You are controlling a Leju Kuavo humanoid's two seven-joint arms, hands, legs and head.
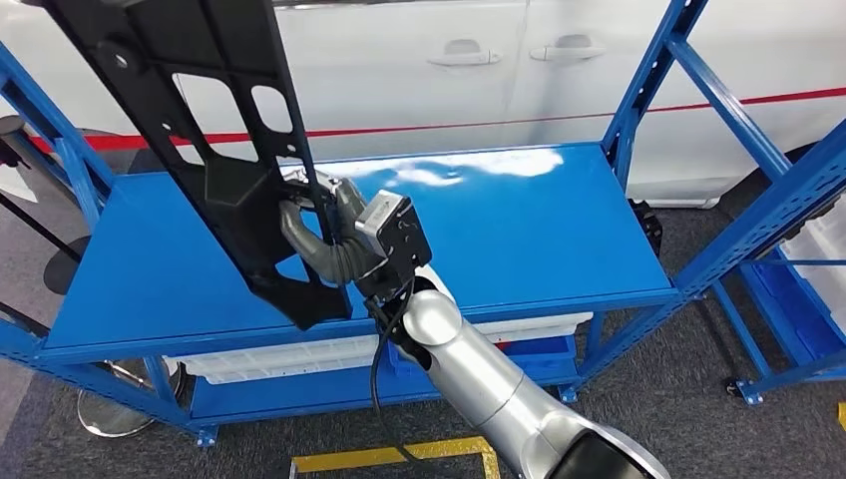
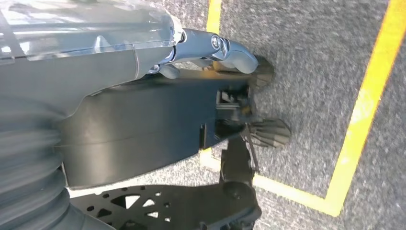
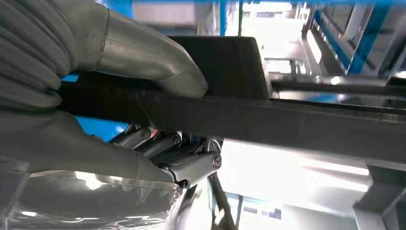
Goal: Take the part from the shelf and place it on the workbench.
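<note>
Silver and shiny, the right arm (image 1: 499, 384) comes up from the bottom of the head view. The right hand (image 1: 324, 235) has its fingers (image 3: 191, 165) and thumb clenched around the black part (image 1: 214, 150), a long flat piece with cut-out openings, held tilted above the blue shelf (image 1: 529, 230) and not touching it. Below the shelf top lies a white tray (image 1: 299, 357). Behind the shelf stands a white car (image 1: 599, 80). The left hand (image 2: 225, 50) hangs over grey carpet with yellow lines (image 2: 368, 96); it is open.
</note>
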